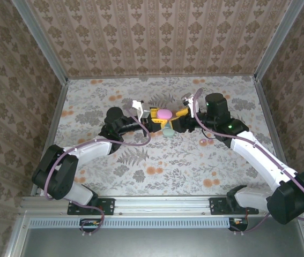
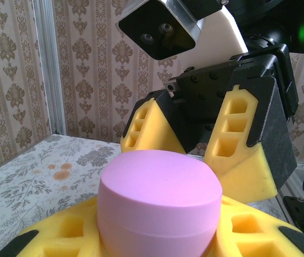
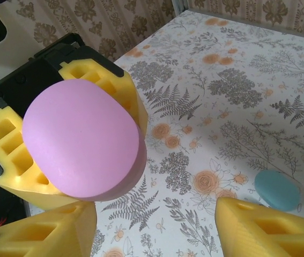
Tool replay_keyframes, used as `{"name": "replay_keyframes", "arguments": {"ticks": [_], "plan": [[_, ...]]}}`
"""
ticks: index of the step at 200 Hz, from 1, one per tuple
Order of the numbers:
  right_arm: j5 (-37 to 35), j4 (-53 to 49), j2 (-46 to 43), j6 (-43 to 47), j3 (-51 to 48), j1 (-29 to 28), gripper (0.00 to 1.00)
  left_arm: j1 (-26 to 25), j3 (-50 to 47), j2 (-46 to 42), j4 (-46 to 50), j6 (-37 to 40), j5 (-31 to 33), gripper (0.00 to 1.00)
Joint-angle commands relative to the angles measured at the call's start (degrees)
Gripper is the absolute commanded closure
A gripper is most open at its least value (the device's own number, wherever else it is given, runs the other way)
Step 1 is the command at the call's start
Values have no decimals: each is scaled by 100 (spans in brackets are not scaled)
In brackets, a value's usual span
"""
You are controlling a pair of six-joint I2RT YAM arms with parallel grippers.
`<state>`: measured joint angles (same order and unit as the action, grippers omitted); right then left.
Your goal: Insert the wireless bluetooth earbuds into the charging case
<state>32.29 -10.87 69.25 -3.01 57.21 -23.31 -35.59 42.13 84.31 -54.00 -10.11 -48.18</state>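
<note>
Looking down from above, you have both arms meeting over the middle of the table, and the layout makes sense: one side steadies, the other works. Your left gripper is clamped on the pink case. Its yellow fingers press against the case's sides, so the rounded top stands free and faces the other arm. The case looks shut; the seam in the left wrist view shows no gap. It appears to be held up off the table. There it cannot skid away when something pushes on the lid, which I judge to be the point of the grip.

Your right gripper stands directly opposite, jaws apart with nothing between them, its tips just short of the case. That spread looks chosen to straddle the lid, so the step in hand is most likely opening the case before anything goes in.

A blue case lies flat on the table on the near side of the two grippers, apart from both. The earbuds are too small for me to pick out with any certainty. A small pale pink thing lies on the table just beside the right forearm. It may be one of them, though I cannot tell.

Mind the smooth, egg-like shell: squeeze it off-centre and it could squirt out from between the fingers.
</note>
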Motion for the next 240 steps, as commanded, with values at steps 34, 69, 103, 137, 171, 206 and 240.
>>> {"name": "replay_keyframes", "arguments": {"ticks": [34,69,103,137,171,206,240], "plan": [[337,264,9,-677,365,216,38,-53,76,-179,218,263,-281,77],[383,281,35,-944,405,359,38,-53,80,-177,229,264,-281,77],[450,294,179,-1166,466,386,39,-62,102,-178,197,242,-282,77],[440,307,328,-1371,552,388,38,-70,68,-174,97,198,-210,76],[685,201,312,-1677,699,426,37,-62,-76,-183,-116,158,192,76],[1033,-57,-12,-2145,739,744,36,-31,-198,-207,-295,189,519,76],[281,-1092,-211,-2288,638,1373,41,43,-290,-195,-576,55,660,76]]}}
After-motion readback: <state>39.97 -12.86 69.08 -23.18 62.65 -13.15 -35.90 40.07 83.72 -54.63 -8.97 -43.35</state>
